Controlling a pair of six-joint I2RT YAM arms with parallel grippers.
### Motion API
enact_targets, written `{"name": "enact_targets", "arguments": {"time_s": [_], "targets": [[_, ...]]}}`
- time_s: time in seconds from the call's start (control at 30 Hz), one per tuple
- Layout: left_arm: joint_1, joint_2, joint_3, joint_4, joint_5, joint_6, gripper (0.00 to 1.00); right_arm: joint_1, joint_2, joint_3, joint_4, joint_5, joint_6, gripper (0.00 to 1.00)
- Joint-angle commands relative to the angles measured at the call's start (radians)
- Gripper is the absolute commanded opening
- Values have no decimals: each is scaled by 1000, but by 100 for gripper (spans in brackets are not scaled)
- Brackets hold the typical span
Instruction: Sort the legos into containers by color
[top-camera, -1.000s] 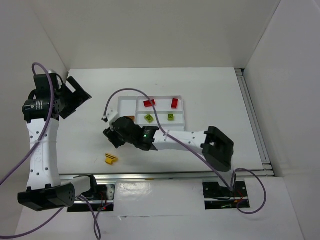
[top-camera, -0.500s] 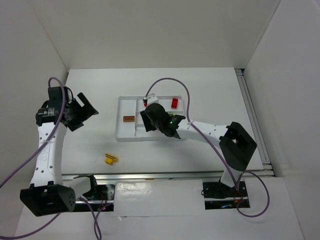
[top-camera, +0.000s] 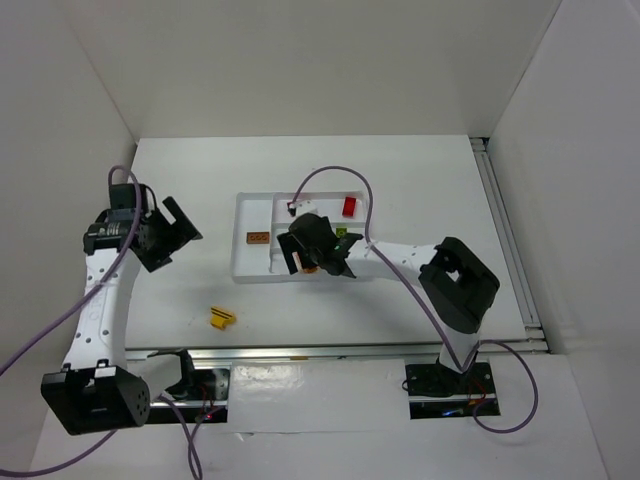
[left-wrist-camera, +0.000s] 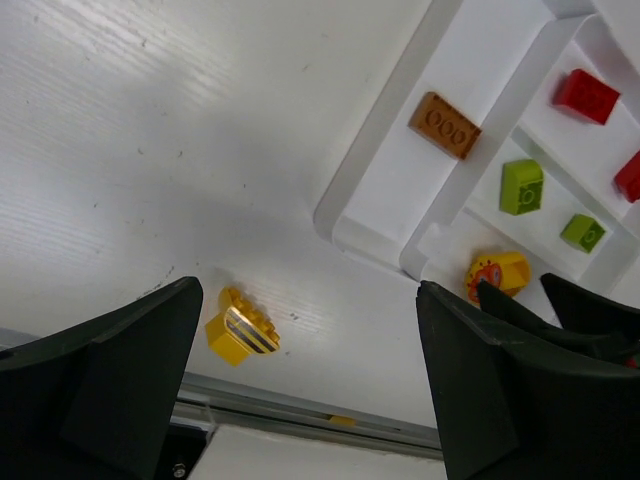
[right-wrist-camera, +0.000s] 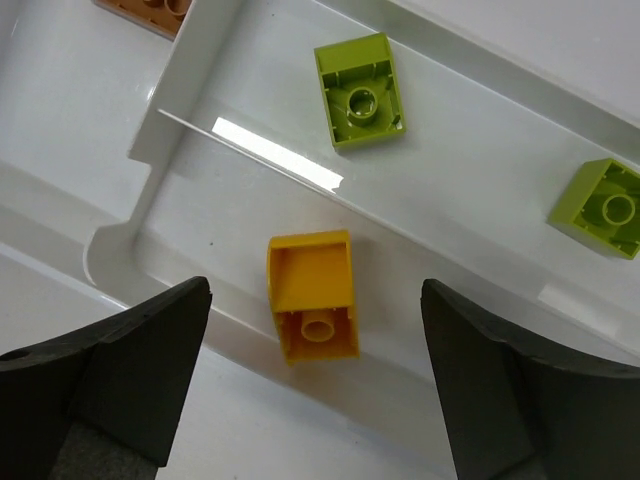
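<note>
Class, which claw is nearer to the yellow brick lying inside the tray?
Right. The right claw hangs open directly over the yellow brick. The left claw is out past the tray's left side, above the table.

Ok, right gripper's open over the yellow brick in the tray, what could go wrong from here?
The right gripper straddles the yellow brick close to a tray wall; a sideways exit might clip it and jolt the green bricks. The other yellow brick lies on the table near the rail; a clumsy left gripper approach could push it off.
</note>
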Motion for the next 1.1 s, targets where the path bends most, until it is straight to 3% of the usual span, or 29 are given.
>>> {"name": "enact_targets", "arguments": {"time_s": [0.0, 0.1, 0.37, 0.57, 0.7, 0.87, 1.07], "targets": [[-53, -41, -94, 2, -59, -69, 99, -5, -1, 18, 40, -4, 7, 94], [-121, -85, -211, 2, -70, -140, 99, -5, -57, 18, 31, 16, 27, 94], [-328, -80, -340, -19, -73, -344, 99, -5, -306, -68, -12, 52, 47, 93], [-432, -116, -383, -91, -195, -539, 99, -5, -360, -100, -77, 96, 47, 93], [-441, -207, -479, -48, -185, -613, 99, -5, -369, -120, -95, 96, 47, 93], [-432, -133, -452, -48, -223, -626, 99, -14, -380, -142, -106, 78, 47, 93], [-423, 9, -492, 68, -211, -576, 99, -14, -389, -142, -115, 68, 38, 90]]}}
